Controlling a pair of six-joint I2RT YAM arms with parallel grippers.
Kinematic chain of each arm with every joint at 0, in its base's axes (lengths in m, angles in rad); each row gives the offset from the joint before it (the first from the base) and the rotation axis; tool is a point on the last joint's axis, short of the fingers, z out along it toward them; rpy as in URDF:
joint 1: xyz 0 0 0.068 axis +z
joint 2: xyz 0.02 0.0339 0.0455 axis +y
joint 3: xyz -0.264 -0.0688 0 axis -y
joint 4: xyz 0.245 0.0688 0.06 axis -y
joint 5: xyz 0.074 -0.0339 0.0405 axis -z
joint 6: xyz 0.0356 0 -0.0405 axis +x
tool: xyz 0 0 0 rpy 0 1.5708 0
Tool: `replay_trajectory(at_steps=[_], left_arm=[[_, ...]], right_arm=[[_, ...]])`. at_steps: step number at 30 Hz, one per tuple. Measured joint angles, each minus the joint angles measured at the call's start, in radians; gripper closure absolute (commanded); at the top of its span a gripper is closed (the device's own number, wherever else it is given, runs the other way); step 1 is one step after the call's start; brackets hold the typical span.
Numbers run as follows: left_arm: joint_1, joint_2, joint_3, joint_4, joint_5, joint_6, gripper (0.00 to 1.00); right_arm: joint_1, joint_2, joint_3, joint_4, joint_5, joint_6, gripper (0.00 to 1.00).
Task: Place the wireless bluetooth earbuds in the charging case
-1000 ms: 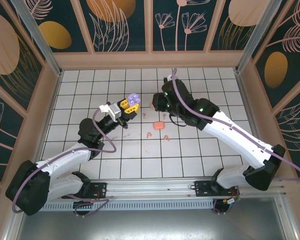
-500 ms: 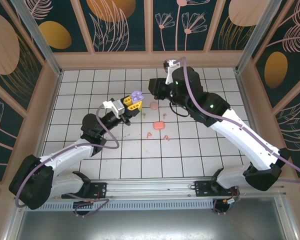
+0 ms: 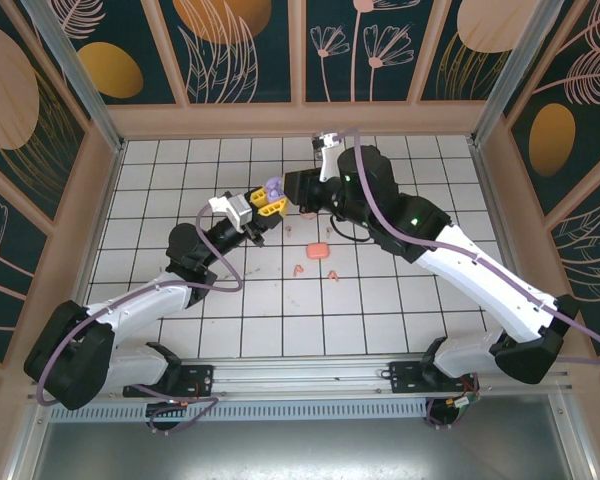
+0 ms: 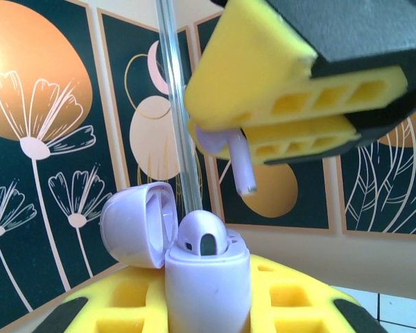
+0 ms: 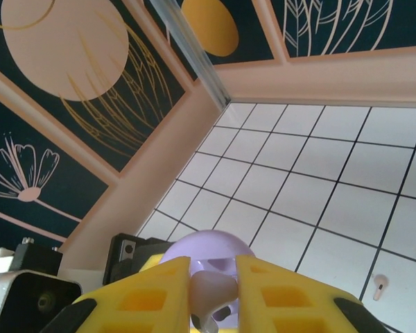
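Note:
My left gripper (image 4: 208, 309) is shut on the lilac charging case (image 4: 208, 284), holding it upright with its lid (image 4: 135, 222) swung open to the left. One lilac earbud (image 4: 202, 239) sits in the case. Just above it hangs a second lilac earbud (image 4: 239, 163), stem pointing down, with my right gripper (image 5: 213, 295) shut on it (image 5: 213, 288). In the top view the two grippers meet above the far middle of the floor, left gripper (image 3: 263, 205) with the case (image 3: 272, 188), right gripper (image 3: 298, 190) beside it.
A coral case (image 3: 317, 251) lies on the white tiled floor (image 3: 400, 300) below the grippers, with two coral earbuds (image 3: 298, 269) (image 3: 332, 274) nearer the front. A pale earbud (image 5: 380, 286) lies on a tile to the right. Patterned walls enclose the floor.
My right gripper has swung left with the lilac earbud until it sits over the open case. My left gripper has carried the case slightly right and farther back.

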Motion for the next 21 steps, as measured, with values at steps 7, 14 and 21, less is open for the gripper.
replay_trajectory(at_steps=[7,14,21], left_arm=[[0.0,0.0,0.002,0.0,0.0,-0.003,1.0],[0.0,0.0,0.006,0.0,0.004,-0.008,1.0],[0.0,-0.001,0.006,0.0,0.012,-0.01,1.0]], right_arm=[[0.0,0.0,-0.014,0.019,-0.006,0.001,0.79],[0.0,0.0,-0.014,0.03,-0.008,0.001,0.79],[0.0,0.002,-0.034,0.048,-0.008,0.001,0.79]])
